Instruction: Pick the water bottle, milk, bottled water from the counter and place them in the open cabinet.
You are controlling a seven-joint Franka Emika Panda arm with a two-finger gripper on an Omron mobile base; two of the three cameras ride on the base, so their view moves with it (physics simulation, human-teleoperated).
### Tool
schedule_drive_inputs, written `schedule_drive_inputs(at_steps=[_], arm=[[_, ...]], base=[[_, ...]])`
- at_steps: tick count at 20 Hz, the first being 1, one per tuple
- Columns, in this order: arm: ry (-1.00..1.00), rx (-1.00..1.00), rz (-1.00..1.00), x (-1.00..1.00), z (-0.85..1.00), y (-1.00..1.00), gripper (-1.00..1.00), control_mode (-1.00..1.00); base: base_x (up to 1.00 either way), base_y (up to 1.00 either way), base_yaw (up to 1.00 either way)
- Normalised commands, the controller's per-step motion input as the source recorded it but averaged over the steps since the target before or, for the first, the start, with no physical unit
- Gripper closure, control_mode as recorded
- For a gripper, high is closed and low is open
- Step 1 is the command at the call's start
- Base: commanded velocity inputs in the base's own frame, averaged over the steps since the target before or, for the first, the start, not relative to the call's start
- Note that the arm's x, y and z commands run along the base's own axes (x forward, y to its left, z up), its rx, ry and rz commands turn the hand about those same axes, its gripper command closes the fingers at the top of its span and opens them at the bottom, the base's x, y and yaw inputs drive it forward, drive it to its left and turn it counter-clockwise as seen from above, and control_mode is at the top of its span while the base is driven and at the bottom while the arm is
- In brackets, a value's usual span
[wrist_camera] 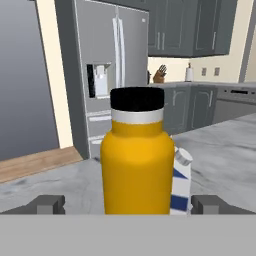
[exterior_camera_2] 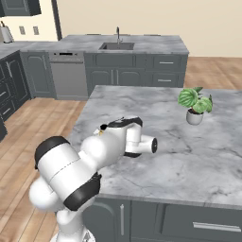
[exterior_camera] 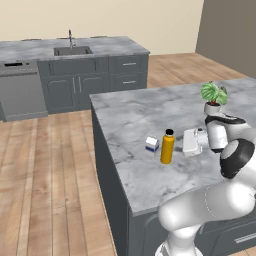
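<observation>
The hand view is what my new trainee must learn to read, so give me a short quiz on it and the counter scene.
1. True or false: the pincer is shut on the water bottle.
2. What stands just behind the water bottle? A) milk B) potted plant C) toaster
3. Fill in: the water bottle's cap is ___.

Key: 1 false, its fingertips stand open on either side of the bottle; 2 A; 3 black.

You've got a glossy white arm (exterior_camera: 210, 202) w/ rounded fat links, black bands at the joints, a boxy white hand (exterior_camera: 192, 142) at approx 3 o'clock in the left base view, and two small dark grey fingertips (wrist_camera: 49, 204) in the hand view.
</observation>
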Motion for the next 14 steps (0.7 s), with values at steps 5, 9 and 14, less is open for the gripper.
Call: schedule_drive_inputs(at_steps=[5, 9, 14], arm=[[0.00, 0.00, 0.00, 0.21, -0.18, -0.04, -1.00, -1.00], [0.00, 0.00, 0.01, 0.00, -0.12, 0.00, -1.00, -1.00], [0.00, 0.00, 0.03, 0.03, -0.06, 0.00, -1.00, -1.00]], base=[[0.00, 0.00, 0.00], [0.00, 0.00, 0.00], [0.00, 0.00, 0.00]])
